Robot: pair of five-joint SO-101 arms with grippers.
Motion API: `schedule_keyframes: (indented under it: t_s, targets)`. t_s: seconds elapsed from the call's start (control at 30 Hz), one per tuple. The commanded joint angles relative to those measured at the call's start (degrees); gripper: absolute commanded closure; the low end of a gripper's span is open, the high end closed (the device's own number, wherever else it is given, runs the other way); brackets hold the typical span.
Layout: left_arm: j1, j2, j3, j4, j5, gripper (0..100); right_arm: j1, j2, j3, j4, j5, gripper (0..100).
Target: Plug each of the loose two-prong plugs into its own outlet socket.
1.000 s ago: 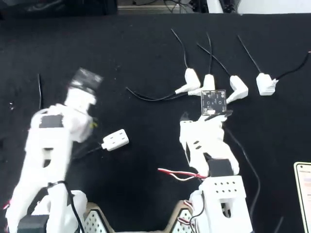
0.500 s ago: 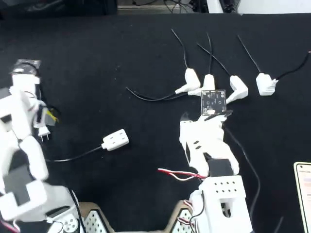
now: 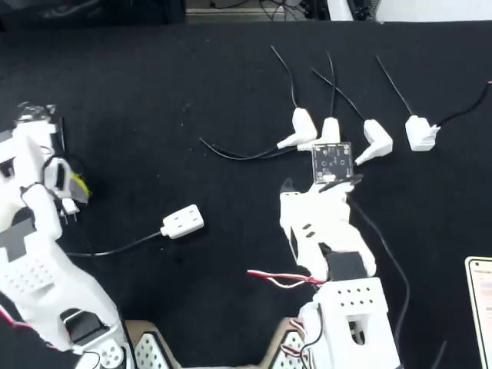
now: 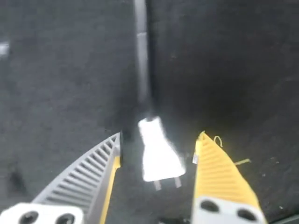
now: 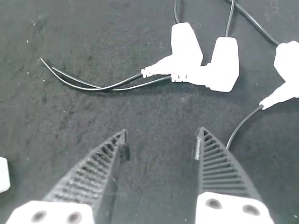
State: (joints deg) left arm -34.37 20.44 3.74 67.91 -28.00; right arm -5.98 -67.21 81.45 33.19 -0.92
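left gripper open around a plug
the plug lies between its spread jaws, prongs toward the wrist, cord running ahead. i'd lower straight, centre the body and close on its flat sides (not the cord), prongs left free. right gripper gapes empty, three other plugs ahead of it; the socket sits well off, between the arms.

Left claw apparently open, right claw open
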Motion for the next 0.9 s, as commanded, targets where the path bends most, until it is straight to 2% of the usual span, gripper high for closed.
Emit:
schedule_keyframes:
  t_s: [0.0, 0.17, 0.23, 0.33, 0.4, 0.5, 0.87]
  targets:
    - [1.9, 0.4, -3.0, -2.0, 0.6, 74, -1.2, -0.8, -0.7, -1.5, 0.0, 77.6]
    - [1.6, 2.9, -2.6, -5.0, 0.6, 75, -1.2, -0.8, -0.7, -1.5, 0.1, 77.6]
    - [1.6, 4.0, -2.6, -4.9, 0.6, 81, -1.2, -0.8, -0.7, -1.5, 0.1, 77.6]
    - [1.6, 4.8, -2.6, -4.9, 0.6, 99, -1.2, -0.9, -0.7, -1.5, 0.1, 77.6]
    - [1.5, 4.7, -2.2, -4.9, 0.6, 95, -1.2, -0.9, -0.7, -1.5, 0.1, 77.6]
    - [1.5, 4.2, -2.1, -4.1, 0.6, 97, -1.2, -1.0, -0.7, -1.4, 0.1, 77.6]
    - [3.9, -15.5, -2.8, 12.7, 0.6, 97, -0.9, -1.2, -1.0, -1.3, 0.1, 77.6]
